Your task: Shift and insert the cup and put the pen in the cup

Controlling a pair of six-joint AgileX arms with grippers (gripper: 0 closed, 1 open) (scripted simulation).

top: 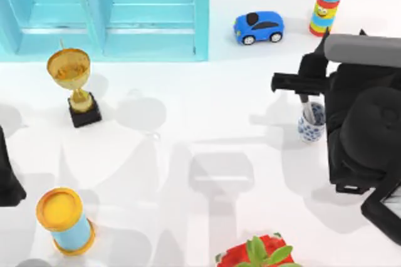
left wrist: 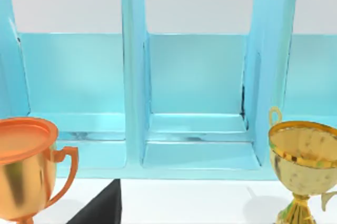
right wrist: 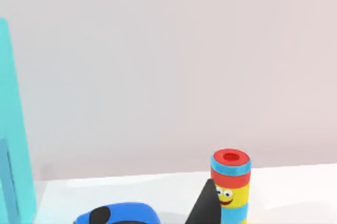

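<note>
The right gripper (top: pixel 305 85) hangs directly over the cup (top: pixel 311 124) at the table's (top: pixel 207 123) right side, with the pen (top: pixel 306 109) standing inside it; the left arm sits at the left edge.

My white table (top: pixel 188 123) carries, around the cup (top: pixel 311 124): car (top: pixel 259 27), trophy (top: pixel 74 85), cylinder (top: pixel 66 221), shelf (top: pixel 106 13), ringed tower (top: pixel 325 9).

The shelf unit (top: pixel 106 13) stands along the back of the table (top: pixel 207 123) on the left. The toy car (top: pixel 259 27) sits to its right, and the ringed toy cylinder (top: pixel 325 9) right of that. The trophy (top: pixel 74 85) is before the shelf. The cup (top: pixel 311 123) sits on the right side, with the pen (top: pixel 306 108) upright in it, beneath the right arm. The yellow-rimmed cylinder (top: pixel 66 222) stands front left, the potted plant (top: pixel 259 253) at the front edge.
</note>
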